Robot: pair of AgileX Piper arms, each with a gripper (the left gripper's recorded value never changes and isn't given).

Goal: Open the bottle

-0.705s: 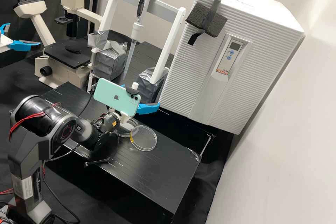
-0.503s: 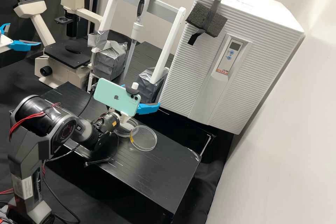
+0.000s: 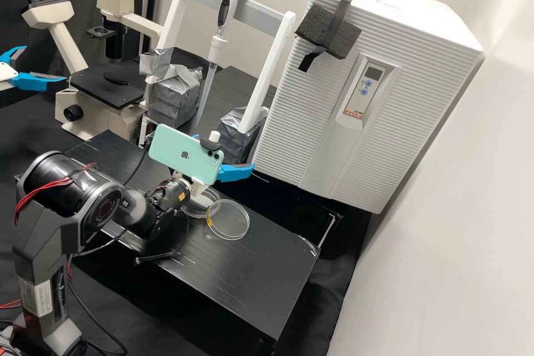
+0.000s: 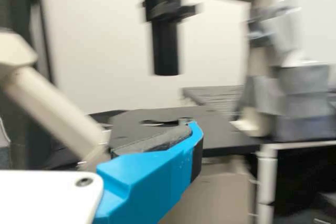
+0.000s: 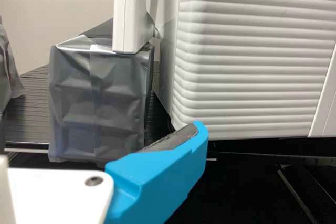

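Left gripper dips, right one stays by the taped block

High view: the left gripper [image 3: 41,65], by the microscope [image 3: 83,89], has dipped a little since the earlier frame, its blue fingers [image 3: 36,81] apart and empty. The right gripper [image 3: 227,153] is beside the taped block, jaws seemingly parted behind the mint phone [image 3: 186,154]. A small white-capped piece [image 3: 214,136] sits there, but whether it is the bottle I cannot tell.

Left wrist: one blue finger [image 4: 152,177] faces the microscope stage [image 4: 157,124], pad bare.

Right wrist: a finger [image 5: 157,177] points at the taped block [image 5: 100,103] beside the white ribbed cabinet [image 5: 252,51], pad bare too.

My judgement: locate the bottle first, steady its body with one gripper, grip the cap squarely with the other, then twist without tilting
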